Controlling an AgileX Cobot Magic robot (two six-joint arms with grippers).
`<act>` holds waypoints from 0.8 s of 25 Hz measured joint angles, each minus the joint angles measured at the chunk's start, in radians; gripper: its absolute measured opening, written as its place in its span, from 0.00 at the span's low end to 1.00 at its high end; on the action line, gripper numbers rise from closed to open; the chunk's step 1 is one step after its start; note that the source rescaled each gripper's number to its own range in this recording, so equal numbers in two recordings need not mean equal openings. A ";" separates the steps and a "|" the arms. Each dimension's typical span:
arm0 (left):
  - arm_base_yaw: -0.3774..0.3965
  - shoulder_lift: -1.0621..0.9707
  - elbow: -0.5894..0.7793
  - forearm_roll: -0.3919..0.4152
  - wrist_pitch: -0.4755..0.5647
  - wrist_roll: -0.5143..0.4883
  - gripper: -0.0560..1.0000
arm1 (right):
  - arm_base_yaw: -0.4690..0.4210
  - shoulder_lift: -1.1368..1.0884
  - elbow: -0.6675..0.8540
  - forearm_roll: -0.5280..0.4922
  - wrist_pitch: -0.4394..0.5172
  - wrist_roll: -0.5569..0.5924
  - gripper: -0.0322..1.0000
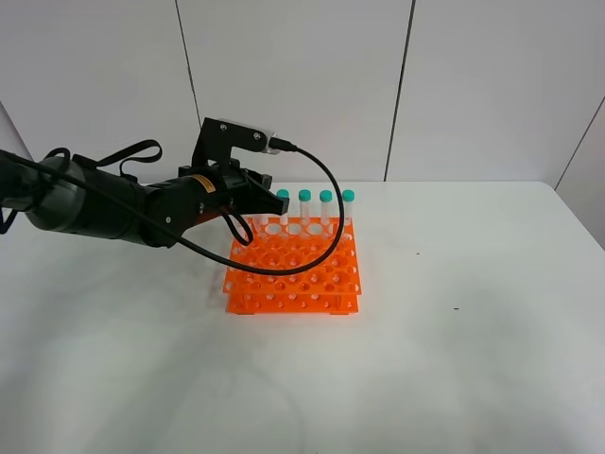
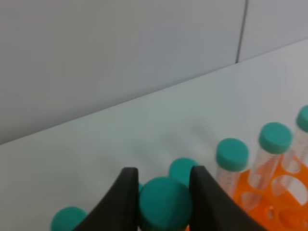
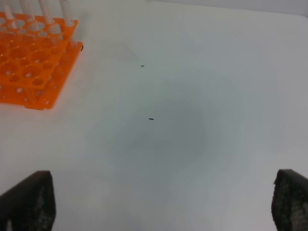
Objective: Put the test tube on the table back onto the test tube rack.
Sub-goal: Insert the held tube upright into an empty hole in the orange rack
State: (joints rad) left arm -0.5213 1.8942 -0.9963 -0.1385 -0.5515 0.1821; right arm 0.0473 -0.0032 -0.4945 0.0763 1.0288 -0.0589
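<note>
- Test tube clamped by its teal cap in left gripper, at far left corner of orange test tube rack.
- Right gripper jaws wide apart, over white table.

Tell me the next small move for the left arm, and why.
Probably ease the left gripper straight down a little, jaws kept shut. It is clamped on the teal cap of the test tube at the back-left of the test tube rack, beside standing tubes; the tube's tip is hidden, so seating is unconfirmed.
</note>
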 joint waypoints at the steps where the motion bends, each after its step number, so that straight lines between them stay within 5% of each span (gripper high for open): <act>1: 0.002 0.000 0.000 0.000 0.006 -0.002 0.06 | 0.000 0.000 0.000 0.000 0.000 0.000 1.00; 20: 0.005 0.000 -0.007 0.003 0.023 -0.077 0.06 | 0.000 0.000 0.000 0.000 0.000 0.000 1.00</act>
State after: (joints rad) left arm -0.5165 1.8942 -1.0030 -0.1358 -0.5283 0.1048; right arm 0.0473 -0.0032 -0.4945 0.0763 1.0288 -0.0587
